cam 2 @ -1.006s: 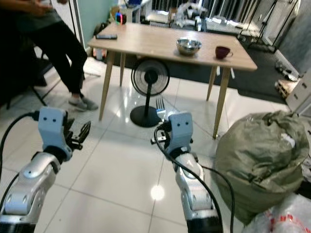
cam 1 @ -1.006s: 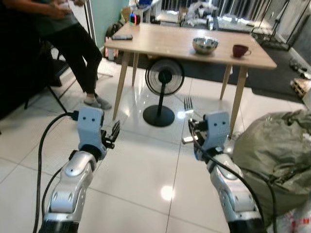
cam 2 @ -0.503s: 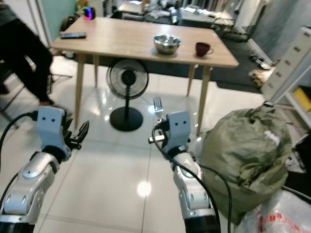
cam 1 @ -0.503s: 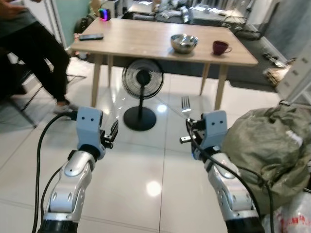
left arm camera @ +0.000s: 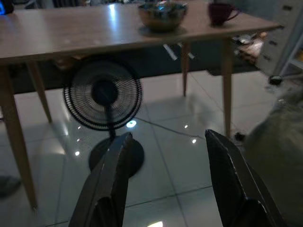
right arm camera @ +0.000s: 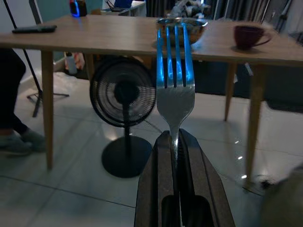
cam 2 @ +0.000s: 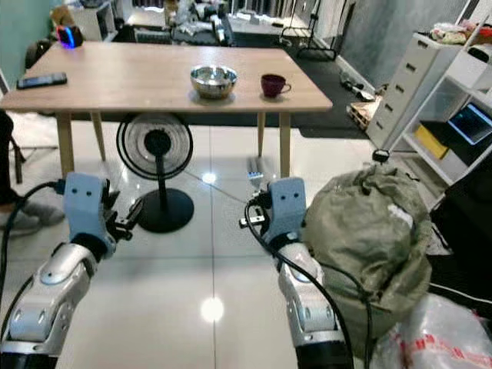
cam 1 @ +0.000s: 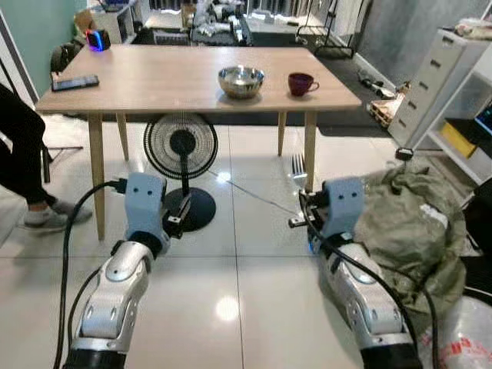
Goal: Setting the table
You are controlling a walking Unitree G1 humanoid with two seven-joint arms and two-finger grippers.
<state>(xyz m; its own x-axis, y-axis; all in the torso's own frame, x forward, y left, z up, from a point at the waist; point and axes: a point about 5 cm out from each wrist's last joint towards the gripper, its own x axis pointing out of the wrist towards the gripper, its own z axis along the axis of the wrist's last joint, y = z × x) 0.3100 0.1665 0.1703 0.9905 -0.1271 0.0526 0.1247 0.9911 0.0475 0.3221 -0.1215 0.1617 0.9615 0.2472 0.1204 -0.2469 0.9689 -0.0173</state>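
Right wrist view: your right pincer (right arm camera: 177, 142) is clamped on the handle of a fork (right arm camera: 175, 71), tines upright and pointing toward the desk (cam 1: 154, 77) ahead. Your left pincer (left arm camera: 168, 184) hangs spread with nothing between its fingers. On the desk stand a steel bowl (cam 1: 241, 80), whose inside you can see from here, and beside it a dark red cup (cam 1: 300, 83); a phone (cam 1: 74, 81) lies near the far left edge. Likely hazards as you approach: the floor fan (cam 1: 181, 150) and its cable lie under the desk in your path, and the sack (cam 1: 415, 223) crowds your right arm; a bump could shift the thinly held fork.
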